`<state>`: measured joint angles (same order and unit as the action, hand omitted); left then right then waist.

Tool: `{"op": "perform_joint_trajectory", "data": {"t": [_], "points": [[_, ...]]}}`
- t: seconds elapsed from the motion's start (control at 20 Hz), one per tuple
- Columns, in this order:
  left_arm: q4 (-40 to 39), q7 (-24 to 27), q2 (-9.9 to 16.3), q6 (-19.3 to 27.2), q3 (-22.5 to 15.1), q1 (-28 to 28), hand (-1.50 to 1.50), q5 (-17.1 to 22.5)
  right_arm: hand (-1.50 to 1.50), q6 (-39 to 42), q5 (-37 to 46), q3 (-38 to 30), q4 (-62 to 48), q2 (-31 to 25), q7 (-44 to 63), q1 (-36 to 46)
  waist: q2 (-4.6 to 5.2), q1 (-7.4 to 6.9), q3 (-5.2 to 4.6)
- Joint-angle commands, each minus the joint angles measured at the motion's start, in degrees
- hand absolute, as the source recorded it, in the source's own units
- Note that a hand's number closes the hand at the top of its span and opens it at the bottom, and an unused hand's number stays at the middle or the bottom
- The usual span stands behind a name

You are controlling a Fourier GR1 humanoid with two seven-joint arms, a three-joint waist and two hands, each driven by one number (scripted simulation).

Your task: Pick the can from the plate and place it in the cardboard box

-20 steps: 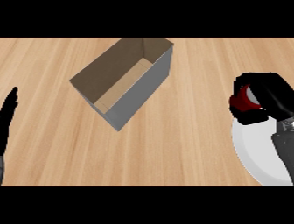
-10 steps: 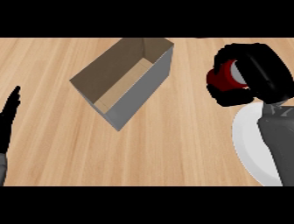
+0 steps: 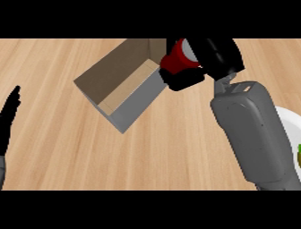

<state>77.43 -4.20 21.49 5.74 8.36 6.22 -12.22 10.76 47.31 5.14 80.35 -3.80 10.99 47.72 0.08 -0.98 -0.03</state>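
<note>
Because the box (image 3: pixel 123 87) is its goal, the right hand (image 3: pixel 209 60), curled around the red can (image 3: pixel 178 60), hangs over the box's two-o'clock rim, while the left hand (image 3: pixel 0 127) rests open at nine o'clock.

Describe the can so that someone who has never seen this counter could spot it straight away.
Find the open cardboard box lying at an angle on the wooden counter. At its upper right edge the black right hand is curled round the can. It is the only red thing here, with a silvery end.
</note>
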Motion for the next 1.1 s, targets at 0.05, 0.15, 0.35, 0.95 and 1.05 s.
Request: {"op": "perform_joint_trajectory", "data": {"t": [0.05, 0.15, 0.35, 0.95, 1.05], "points": [[-1.4, 2.4, -0.2, 0.6, 0.7, -0.2, 0.0, -0.7, 1.5, -4.7, -3.3, -1.6, -13.1, 3.7, 3.5, 10.4, 0.26, -0.57, -0.01], [1.0, -0.3, 0.2, -1.4, 0.1, 0.2, 0.0, 0.0, 1.5, -7.6, -5.1, -3.0, -19.3, 3.7, 3.0, 12.7, 0.3, -0.89, 0.01], [0.5, -2.5, -1.2, 0.0, -0.9, 2.9, 0.0, -1.4, 1.5, -11.9, -11.0, 1.0, -29.7, 3.8, 6.1, 21.2, 0.46, -1.69, -0.01], [-0.5, -0.3, -0.9, -2.9, -1.3, 4.2, 0.0, -0.7, 1.5, -28.2, -16.1, 5.3, -56.4, 3.8, 2.1, 29.7, 1.46, -5.31, -0.09], [0.8, -1.4, -1.4, -1.6, -1.3, 5.3, 0.0, -1.2, -1.5, -25.0, -18.9, 1.9, -59.5, 3.8, 1.0, 30.2, 1.64, -5.03, -0.03]]}}
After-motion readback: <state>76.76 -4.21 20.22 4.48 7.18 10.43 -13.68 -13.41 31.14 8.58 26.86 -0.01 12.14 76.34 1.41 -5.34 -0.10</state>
